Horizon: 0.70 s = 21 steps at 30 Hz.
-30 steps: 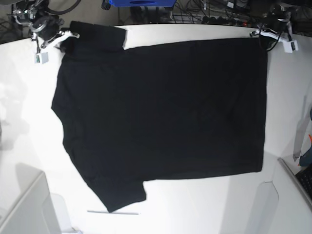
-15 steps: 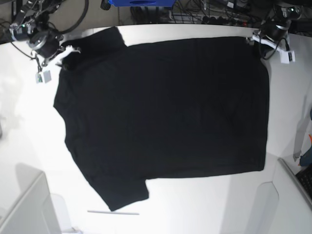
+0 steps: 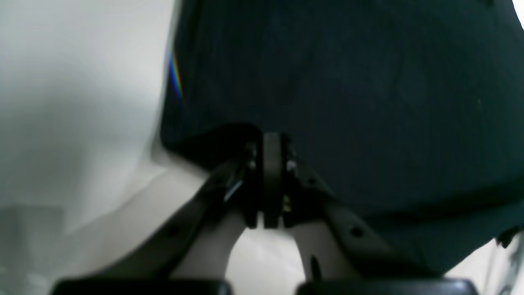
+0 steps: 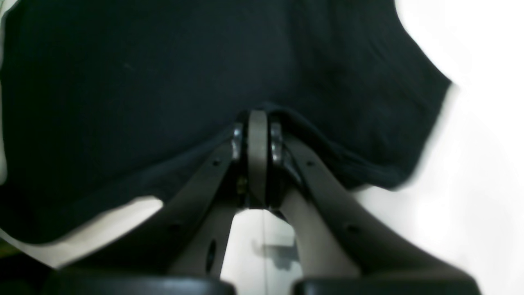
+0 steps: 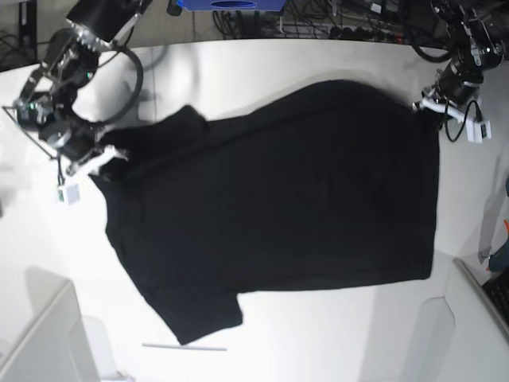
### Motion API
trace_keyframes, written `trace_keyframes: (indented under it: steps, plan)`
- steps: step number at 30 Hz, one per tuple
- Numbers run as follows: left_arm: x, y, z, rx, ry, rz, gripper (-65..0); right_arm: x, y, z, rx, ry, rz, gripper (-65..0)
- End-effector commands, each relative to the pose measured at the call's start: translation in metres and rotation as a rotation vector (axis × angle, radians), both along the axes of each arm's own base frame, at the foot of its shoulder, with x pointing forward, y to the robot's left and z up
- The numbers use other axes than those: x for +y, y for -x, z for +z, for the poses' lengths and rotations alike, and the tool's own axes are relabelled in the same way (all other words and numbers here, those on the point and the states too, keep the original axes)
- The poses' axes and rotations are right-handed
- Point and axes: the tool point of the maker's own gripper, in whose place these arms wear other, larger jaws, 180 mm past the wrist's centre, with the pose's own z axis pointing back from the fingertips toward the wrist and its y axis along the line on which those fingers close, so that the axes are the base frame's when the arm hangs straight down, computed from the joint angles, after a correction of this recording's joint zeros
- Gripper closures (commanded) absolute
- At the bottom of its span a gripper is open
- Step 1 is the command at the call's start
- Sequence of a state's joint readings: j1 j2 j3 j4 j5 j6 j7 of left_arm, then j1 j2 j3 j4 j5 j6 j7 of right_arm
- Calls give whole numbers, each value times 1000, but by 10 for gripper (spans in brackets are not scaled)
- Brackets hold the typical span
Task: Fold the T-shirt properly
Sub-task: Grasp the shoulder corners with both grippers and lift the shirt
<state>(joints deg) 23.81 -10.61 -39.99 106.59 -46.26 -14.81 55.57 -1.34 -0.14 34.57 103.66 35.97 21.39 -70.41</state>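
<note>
The black T-shirt (image 5: 278, 199) lies spread on the white table (image 5: 318, 334), plain side up, with its far edge drawn in toward the front. My right gripper (image 5: 102, 163), at the base view's left, is shut on the shirt's shoulder corner; the right wrist view shows its jaws closed on a fold of black cloth (image 4: 257, 119). My left gripper (image 5: 429, 107), at the base view's right, is shut on the far hem corner; the left wrist view shows its jaws closed on the cloth edge (image 3: 272, 139). No print shows.
A grey box corner (image 5: 40, 342) stands at the front left. A laptop-like edge (image 5: 481, 294) and a strap (image 5: 489, 223) lie at the right edge. Cables and a blue object (image 5: 231, 4) lie behind the table. A thin white strip (image 5: 183, 347) lies near the front sleeve.
Both grippers have pulled the shirt's far edge toward the front of the table. The right arm has moved furthest, dragging the shoulder and far sleeve forward.
</note>
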Motion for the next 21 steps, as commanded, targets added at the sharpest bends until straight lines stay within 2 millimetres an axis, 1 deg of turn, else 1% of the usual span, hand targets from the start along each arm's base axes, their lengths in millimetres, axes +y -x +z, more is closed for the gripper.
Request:
trace_keyframes:
  steps: [1, 3, 7, 9, 11, 12, 16, 21]
  plan:
    - [3, -10, 10, -43, -10, 6, 0, -1, -14, 12, -49, -13, -5, 0]
    - [7, -19, 9, -45, -9, 16, 0, 1, -28, 15, -59, -41, -16, 0]
    - [17, -35, 0, -32, 40, 95, 0, 2, -53, 20, -68, -103, -48, 0]
    - [19, -44, -1, -43, 58, 108, 0, 0, -64, 21, -81, -122, -71, 0]
    - [20, -52, 0, -54, 72, 115, 0, -7, -72, 20, -86, -129, -93, 0]
    - [20, -55, 0, -58, 79, 119, 0, -6, -76, 17, -82, -141, -94, 0]
    - [22, -67, -4, -61, 113, 147, 0, -14, -84, 7, -82, -134, -105, 0]
    - [22, -82, -3, -75, 143, 157, 0, -13, -89, -5, -77, -138, -109, 0]
